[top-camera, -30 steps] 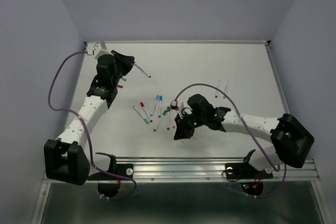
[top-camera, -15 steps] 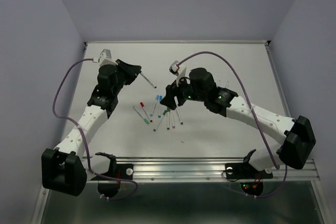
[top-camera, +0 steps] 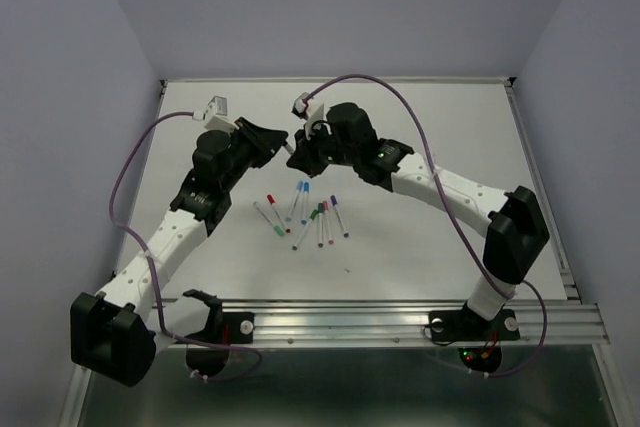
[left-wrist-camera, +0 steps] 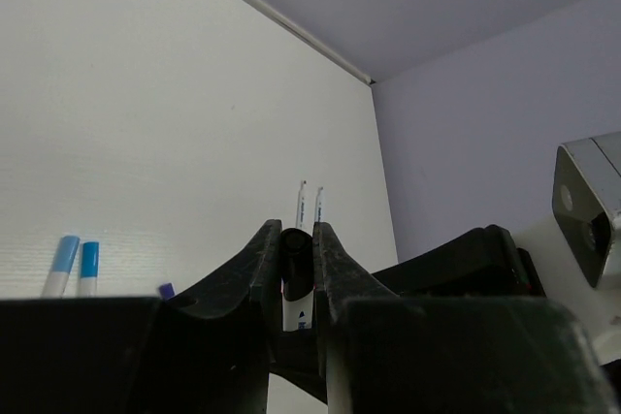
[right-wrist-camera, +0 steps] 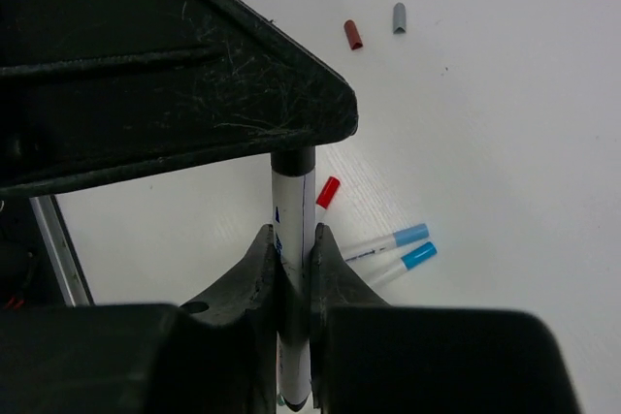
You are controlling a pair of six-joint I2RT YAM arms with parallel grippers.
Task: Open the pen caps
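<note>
Within the last second the right gripper (right-wrist-camera: 291, 239) has left the row of pens (top-camera: 305, 215) in the middle of the top view and come to the upper centre. There it is now closed narrowly on the white barrel of the pen (right-wrist-camera: 291, 196). The left gripper (left-wrist-camera: 296, 232) stays pinched on the black cap (left-wrist-camera: 296, 273) of this same pen. I judge that both ends are now held, so the pulling apart can begin. A loose red cap (right-wrist-camera: 353, 34) lies on the table (top-camera: 460, 117).
</note>
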